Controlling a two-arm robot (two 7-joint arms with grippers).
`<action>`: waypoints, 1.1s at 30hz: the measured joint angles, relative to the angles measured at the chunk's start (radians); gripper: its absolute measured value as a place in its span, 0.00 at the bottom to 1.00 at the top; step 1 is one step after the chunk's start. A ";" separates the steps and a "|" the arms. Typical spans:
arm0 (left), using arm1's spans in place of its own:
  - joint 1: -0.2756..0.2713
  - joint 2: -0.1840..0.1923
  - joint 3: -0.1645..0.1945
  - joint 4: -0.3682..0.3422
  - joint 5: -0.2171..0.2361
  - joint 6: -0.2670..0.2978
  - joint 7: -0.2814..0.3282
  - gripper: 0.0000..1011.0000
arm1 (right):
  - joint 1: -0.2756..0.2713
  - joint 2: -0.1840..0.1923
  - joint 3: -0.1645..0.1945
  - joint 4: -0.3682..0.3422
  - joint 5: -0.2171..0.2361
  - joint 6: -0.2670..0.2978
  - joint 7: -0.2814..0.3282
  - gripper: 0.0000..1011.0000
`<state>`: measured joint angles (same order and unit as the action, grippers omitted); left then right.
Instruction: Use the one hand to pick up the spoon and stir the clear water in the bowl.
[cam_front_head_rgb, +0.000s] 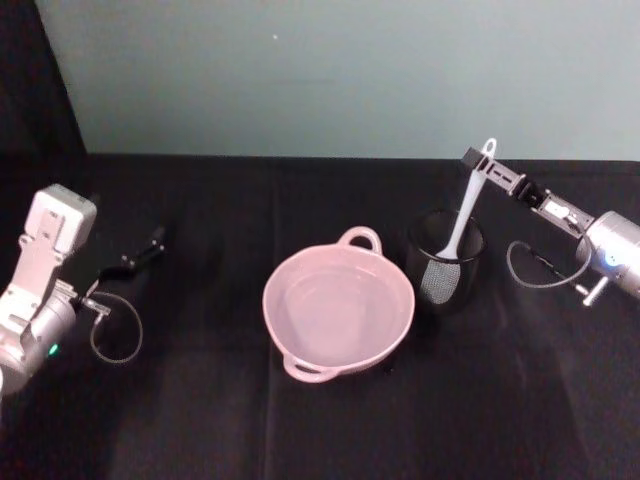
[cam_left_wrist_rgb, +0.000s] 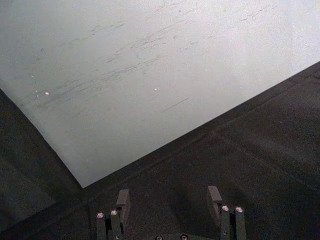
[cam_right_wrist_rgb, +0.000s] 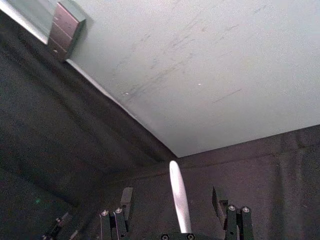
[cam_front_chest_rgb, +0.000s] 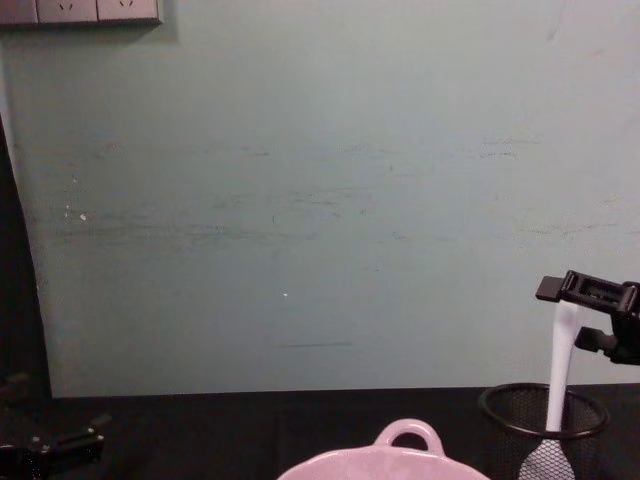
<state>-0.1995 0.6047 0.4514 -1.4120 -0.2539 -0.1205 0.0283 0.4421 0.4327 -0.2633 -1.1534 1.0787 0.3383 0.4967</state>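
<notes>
The pale pink bowl (cam_front_head_rgb: 338, 310) sits mid-table, its looped handle at the far rim, and a faint waterline shows inside; its rim also shows in the chest view (cam_front_chest_rgb: 400, 462). The white spoon (cam_front_head_rgb: 462, 215) stands head-down in a black mesh cup (cam_front_head_rgb: 446, 262), handle leaning up and to the right. My right gripper (cam_front_head_rgb: 480, 168) is open, with a finger on either side of the upper handle. The right wrist view shows the spoon handle (cam_right_wrist_rgb: 179, 195) in the gap of the gripper (cam_right_wrist_rgb: 172, 200), touching neither finger. In the chest view the right gripper (cam_front_chest_rgb: 592, 315) straddles the spoon (cam_front_chest_rgb: 560, 365).
My left gripper (cam_front_head_rgb: 148, 250) rests low over the black cloth at the far left, open and empty, fingers (cam_left_wrist_rgb: 122, 199) spread. The mesh cup (cam_front_chest_rgb: 545, 418) stands close to the right of the bowl. A pale green wall runs behind the table.
</notes>
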 joint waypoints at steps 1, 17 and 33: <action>0.000 0.000 0.000 0.000 0.000 0.000 0.000 1.00 | 0.005 0.000 -0.003 0.010 0.001 -0.003 0.011 0.99; 0.000 0.000 0.000 0.000 0.000 0.000 0.000 1.00 | 0.074 0.019 -0.073 0.115 -0.003 -0.069 0.152 0.91; 0.000 0.000 0.000 0.000 0.000 0.000 0.000 1.00 | 0.098 0.034 -0.113 0.128 0.023 -0.075 0.158 0.42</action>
<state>-0.1995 0.6047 0.4514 -1.4120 -0.2539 -0.1205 0.0283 0.5401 0.4671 -0.3761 -1.0250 1.1015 0.2630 0.6542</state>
